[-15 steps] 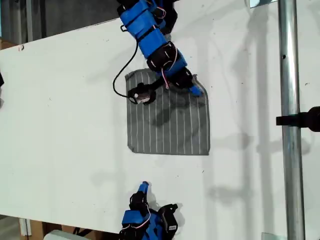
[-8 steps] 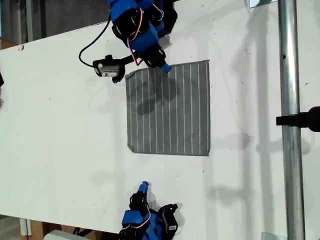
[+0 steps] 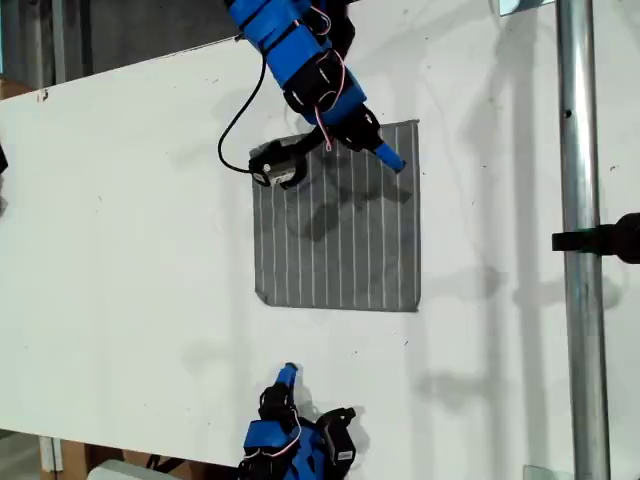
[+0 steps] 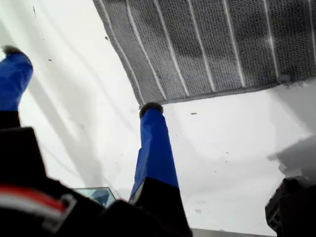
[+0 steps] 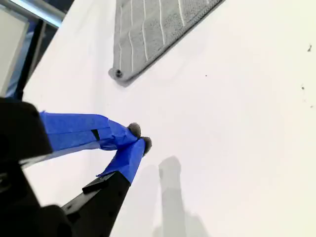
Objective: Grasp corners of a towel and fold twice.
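The towel [image 3: 337, 218] is lying flat mid-table; my first gripper [image 4: 81, 79] — jaws apart — is hovering over its far edge, nearer than my second gripper [image 5: 139, 137], closed, empty, well short.

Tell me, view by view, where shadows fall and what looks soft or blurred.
Exterior view: the arm's shadow darkens the towel.
First wrist view: dark patches cross the towel's stripes; the black housing nearest the camera is blurred.
Second wrist view: my second gripper casts a faint shadow on the white table.
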You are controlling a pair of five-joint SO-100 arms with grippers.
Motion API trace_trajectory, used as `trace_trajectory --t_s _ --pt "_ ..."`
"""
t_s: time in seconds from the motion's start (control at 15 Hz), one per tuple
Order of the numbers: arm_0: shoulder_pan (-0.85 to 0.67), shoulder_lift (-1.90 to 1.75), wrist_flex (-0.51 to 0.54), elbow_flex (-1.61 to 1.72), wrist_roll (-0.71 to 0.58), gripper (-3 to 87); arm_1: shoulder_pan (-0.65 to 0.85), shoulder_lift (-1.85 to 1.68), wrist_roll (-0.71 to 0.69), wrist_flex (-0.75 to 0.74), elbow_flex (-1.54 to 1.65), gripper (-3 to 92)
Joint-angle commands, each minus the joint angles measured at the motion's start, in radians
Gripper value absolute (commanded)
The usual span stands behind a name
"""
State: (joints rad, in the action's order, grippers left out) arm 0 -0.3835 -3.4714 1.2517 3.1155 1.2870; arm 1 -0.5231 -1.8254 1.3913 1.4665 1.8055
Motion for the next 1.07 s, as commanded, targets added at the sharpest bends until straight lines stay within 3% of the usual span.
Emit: trace_trajectory --t_s 0.0,0.33,0.73,0.87,0.93,1.0 --pt "-0.017 -0.008 -0.017 0.005 -0.003 -2.7 -0.009 -0.014 -0.003 0.005 -0.052 45.3" --pt "-0.017 -0.008 -0.017 0.005 -0.003 -2.7 -0.067 0.202 0.014 0.094 -0.038 45.1" --pt "-0.017 -0.008 -0.014 0.005 -0.003 -2.7 -0.137 0.413 0.109 -0.005 0.017 43.6" --pt "-0.017 -0.008 -0.014 0.005 -0.002 -2.7 -0.124 0.414 0.138 -0.084 0.084 35.3" --pt "-0.017 -0.008 -0.014 0.005 -0.002 -2.7 -0.112 0.405 0.146 -0.133 0.124 24.8" --pt "-0.017 -0.008 -0.014 0.005 -0.002 -2.7 -0.098 0.394 0.186 -0.152 0.160 0.3"
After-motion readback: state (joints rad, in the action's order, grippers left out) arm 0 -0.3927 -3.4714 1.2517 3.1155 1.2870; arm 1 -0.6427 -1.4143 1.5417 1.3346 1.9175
